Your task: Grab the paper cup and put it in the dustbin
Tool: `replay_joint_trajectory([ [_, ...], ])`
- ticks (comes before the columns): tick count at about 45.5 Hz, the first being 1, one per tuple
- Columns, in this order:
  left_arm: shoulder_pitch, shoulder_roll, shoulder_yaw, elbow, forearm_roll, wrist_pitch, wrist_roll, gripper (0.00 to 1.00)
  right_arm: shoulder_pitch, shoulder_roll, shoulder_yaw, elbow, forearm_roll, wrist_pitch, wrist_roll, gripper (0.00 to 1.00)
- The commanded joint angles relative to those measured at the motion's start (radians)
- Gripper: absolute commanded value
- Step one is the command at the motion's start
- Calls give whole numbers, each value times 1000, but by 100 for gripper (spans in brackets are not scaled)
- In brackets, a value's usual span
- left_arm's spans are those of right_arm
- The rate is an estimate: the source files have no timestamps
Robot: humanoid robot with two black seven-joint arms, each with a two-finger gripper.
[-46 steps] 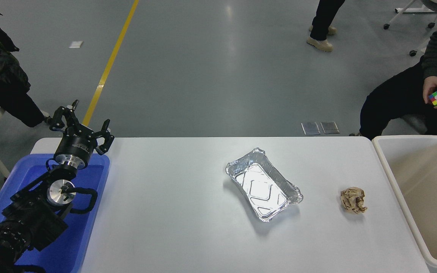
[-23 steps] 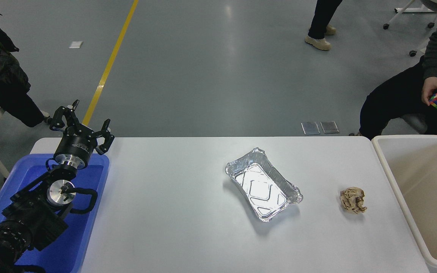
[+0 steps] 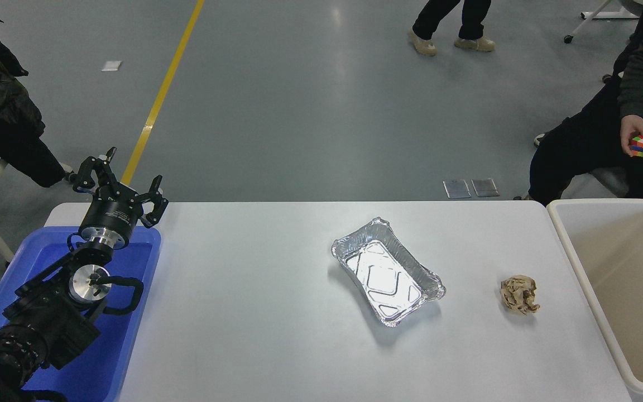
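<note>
the dustbin [image 3: 581,268] sits at the desk's [image 3: 254,312] right end — far from the left gripper [image 3: 118,178], fingers apart over the blue bin [image 3: 143,245].

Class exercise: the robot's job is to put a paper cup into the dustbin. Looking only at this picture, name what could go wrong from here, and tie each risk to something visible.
1. No paper cup shows on the white table or in the visible part of the large off-white plastic dustbin, so success cannot be confirmed.
2. The crumpled brown paper ball lies near the dustbin; a pass there might knock it.
3. The crinkled silver foil tray sits mid-table and looks easily pushed.
</note>
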Motion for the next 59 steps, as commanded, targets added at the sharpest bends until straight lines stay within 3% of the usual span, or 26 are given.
replay_joint_trajectory([
  [1,0,0,0,0,0,0,0,99,93,-47,-42,11,-34,25,-1,100],
  [11,0,0,0,0,0,0,0,99,300,-168,-264,100,-57,65,-1,100],
  [21,0,0,0,0,0,0,0,99,642,-340,-588,436,-95,63,-1,100],
  [37,0,0,0,0,0,0,0,99,1055,-301,-1047,683,-175,57,-1,100],
  [51,0,0,-2,0,-2,0,0,99,1369,-270,-1268,996,-250,63,1,100],
  [59,0,0,0,0,0,0,0,99,1610,-155,-1478,1210,-259,65,10,100],
])
